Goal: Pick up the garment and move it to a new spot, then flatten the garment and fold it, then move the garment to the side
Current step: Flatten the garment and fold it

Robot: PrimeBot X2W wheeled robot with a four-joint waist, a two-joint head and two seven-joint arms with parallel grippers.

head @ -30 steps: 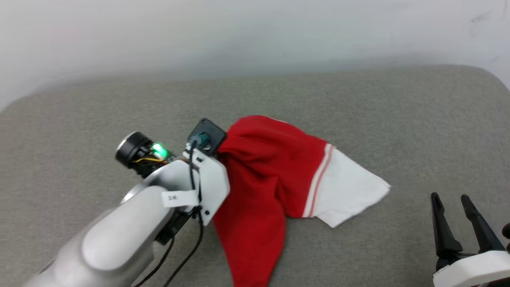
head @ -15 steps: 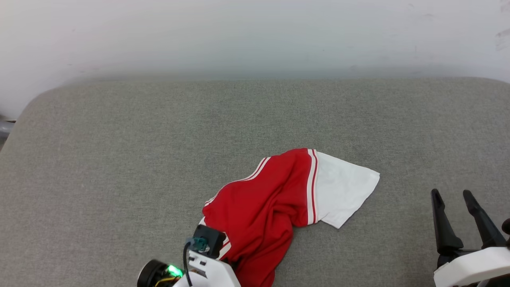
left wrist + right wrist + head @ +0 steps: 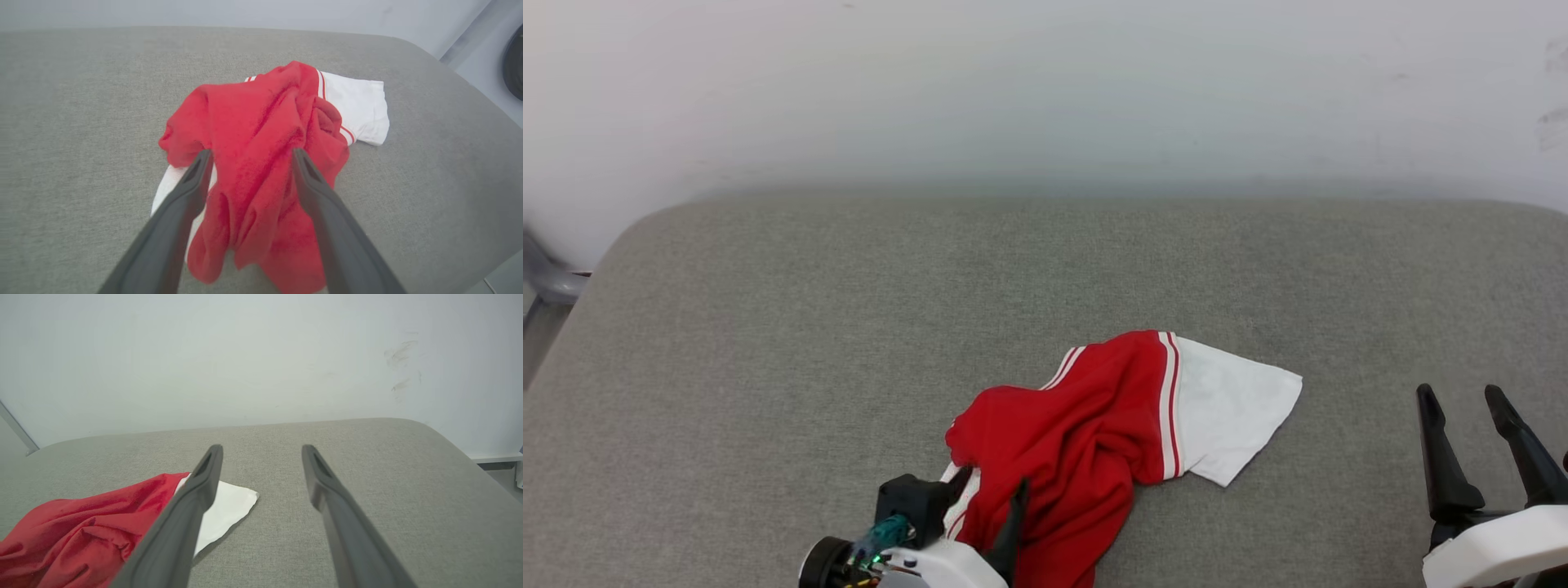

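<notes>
The left pincer (image 3: pixel 251 152) is seen spread wide, with nothing clamped; a slack fold of the red jersey (image 3: pixel 1086 425) is draped between its two fingers, so flattening is judged to be the step at hand; the pincer is best drawn straight back and upward, so that no cloth is dragged along on a fingertip. Just beyond the fingertips the jersey is heaped in a crumpled mound on the grey padded surface (image 3: pixel 849 327); no print, hem or collar can be picked out with certainty, so an edge should be found before anything is pinched. Farther off, beyond the mound and to the right, the white sleeve end (image 3: pixel 1229 416) is laid nearly flat; it is judged the easiest hold. The right pincer (image 3: pixel 1459 394) is held open and empty, apart from the cloth; it could be brought to that sleeve while the opposite side is taken by the left, and the two drawn apart gently, low over the bare surface beyond.
</notes>
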